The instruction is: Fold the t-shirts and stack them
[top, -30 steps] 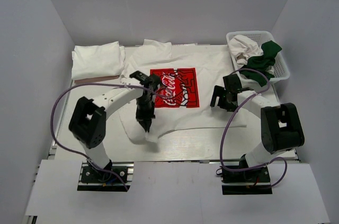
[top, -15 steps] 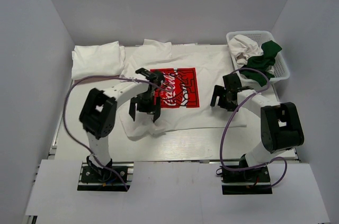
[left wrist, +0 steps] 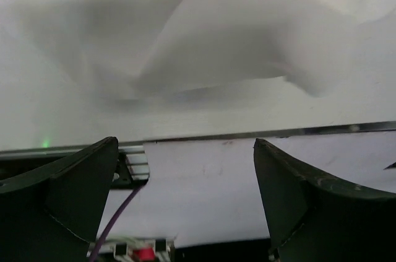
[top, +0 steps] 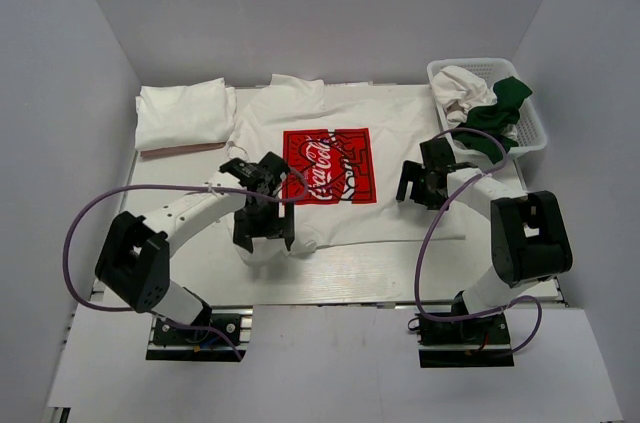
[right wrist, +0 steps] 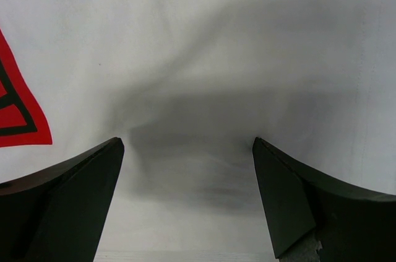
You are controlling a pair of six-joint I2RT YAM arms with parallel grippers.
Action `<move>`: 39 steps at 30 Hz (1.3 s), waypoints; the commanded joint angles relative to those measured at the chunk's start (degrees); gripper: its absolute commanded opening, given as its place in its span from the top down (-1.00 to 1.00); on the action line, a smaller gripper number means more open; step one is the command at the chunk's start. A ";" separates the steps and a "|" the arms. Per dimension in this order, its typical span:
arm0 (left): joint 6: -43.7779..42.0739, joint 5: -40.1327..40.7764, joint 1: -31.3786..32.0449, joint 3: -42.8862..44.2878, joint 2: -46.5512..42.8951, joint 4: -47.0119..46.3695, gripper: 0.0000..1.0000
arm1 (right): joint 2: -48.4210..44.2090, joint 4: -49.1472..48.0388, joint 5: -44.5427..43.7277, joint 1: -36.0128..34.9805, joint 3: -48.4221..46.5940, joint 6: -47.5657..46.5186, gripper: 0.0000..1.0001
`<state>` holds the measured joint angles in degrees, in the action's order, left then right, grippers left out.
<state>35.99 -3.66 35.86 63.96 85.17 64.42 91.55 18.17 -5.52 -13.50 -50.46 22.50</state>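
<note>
A white t-shirt with a red Coca-Cola print (top: 325, 165) lies spread across the middle of the table. My left gripper (top: 265, 235) hovers open over its bunched lower-left corner (top: 270, 251). In the left wrist view that gripper (left wrist: 184, 144) has nothing between its fingers, and white cloth (left wrist: 235, 51) lies beyond them. My right gripper (top: 420, 193) stands open over the shirt's right side. The right wrist view shows this gripper (right wrist: 185, 143) empty above smooth white cloth (right wrist: 247, 39), with a corner of the red print (right wrist: 12, 110) at the left.
A pile of folded white t-shirts (top: 185, 113) sits at the back left. A white lattice basket (top: 530, 133) at the back right holds a white t-shirt (top: 462, 88) and a dark green one (top: 500, 108). The table's front edge (left wrist: 278, 132) runs just past the left fingers.
My left gripper has opened and let go of the shirt's lower-left corner, which now lies bunched on the table. The left arm's elbow swung out to the left. The right arm stayed still.
</note>
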 commanded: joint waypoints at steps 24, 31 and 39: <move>8.84 13.32 -0.08 -0.09 13.79 -8.97 -0.88 | 3.73 0.99 -1.77 0.31 -3.60 -0.53 -0.81; 8.31 11.67 0.44 3.62 12.84 -4.49 -0.22 | 3.64 1.42 -1.60 0.14 -3.42 -0.35 -0.81; 8.31 8.85 -0.08 4.85 9.50 0.70 0.26 | 4.34 1.60 -1.34 0.31 -3.68 -0.53 -0.81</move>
<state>44.34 6.33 36.12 66.57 98.35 61.87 94.13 18.44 -6.42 -13.52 -53.12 22.24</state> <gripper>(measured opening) 0.404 0.905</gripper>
